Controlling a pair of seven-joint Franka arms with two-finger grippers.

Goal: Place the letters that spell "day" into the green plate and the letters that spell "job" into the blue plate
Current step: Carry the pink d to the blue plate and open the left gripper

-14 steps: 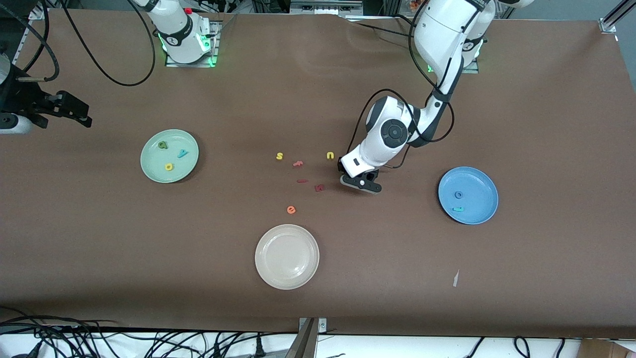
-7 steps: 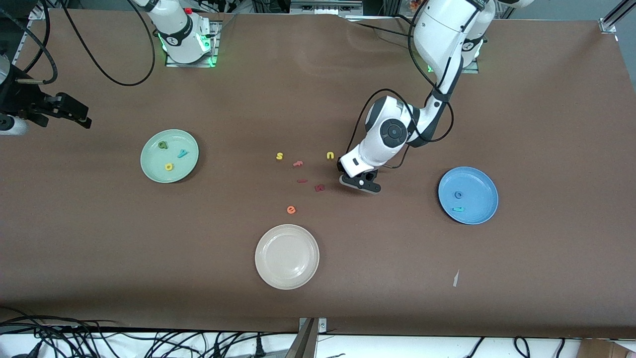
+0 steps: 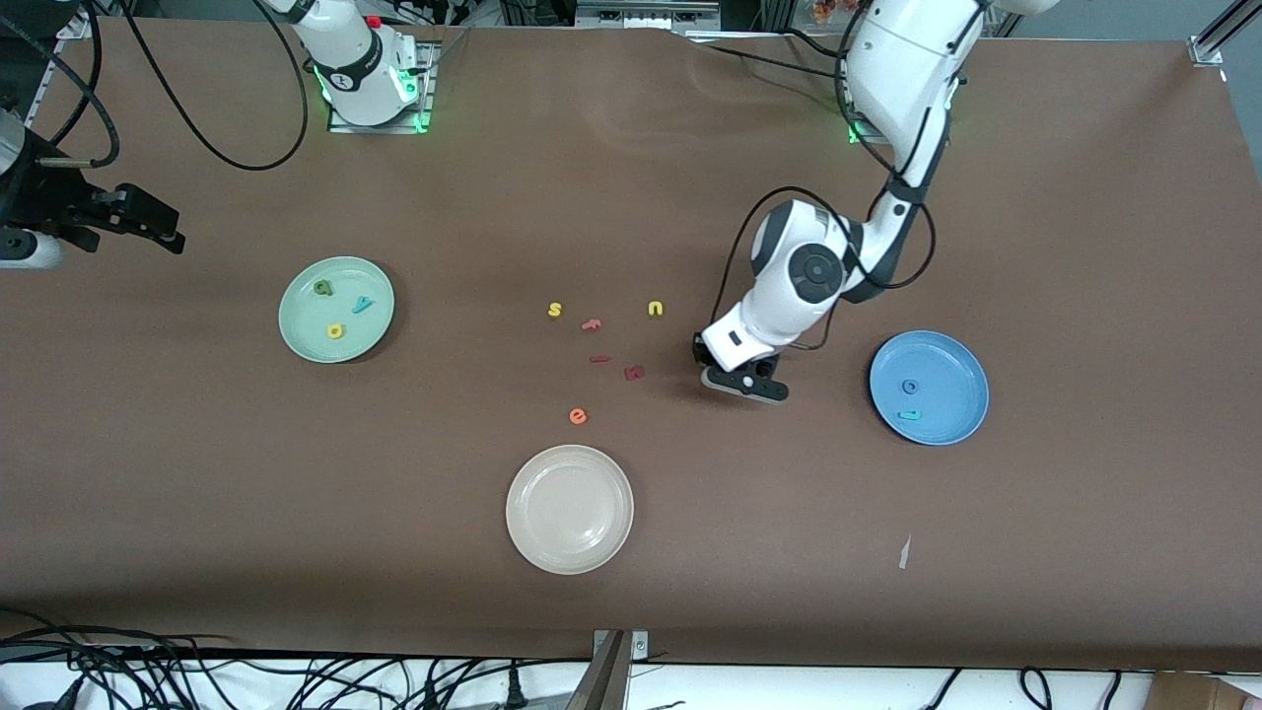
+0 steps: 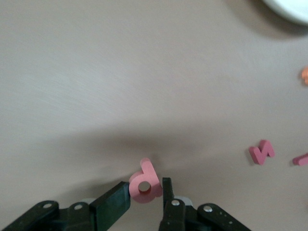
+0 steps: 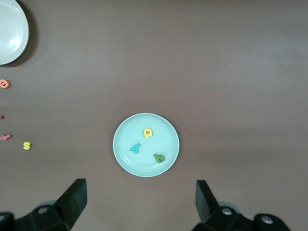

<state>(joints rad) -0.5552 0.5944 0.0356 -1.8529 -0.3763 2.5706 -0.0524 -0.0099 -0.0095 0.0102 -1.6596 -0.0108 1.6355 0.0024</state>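
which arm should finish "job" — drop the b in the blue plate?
Left. The left gripper is shut on the salmon-pink b over the table beside the blue plate. The right gripper is open, waiting above the green plate at the right arm's end.

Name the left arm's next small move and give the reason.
Probably carry on toward the blue plate: the left gripper is shut on the pink b, and the plate holds only the o and j.
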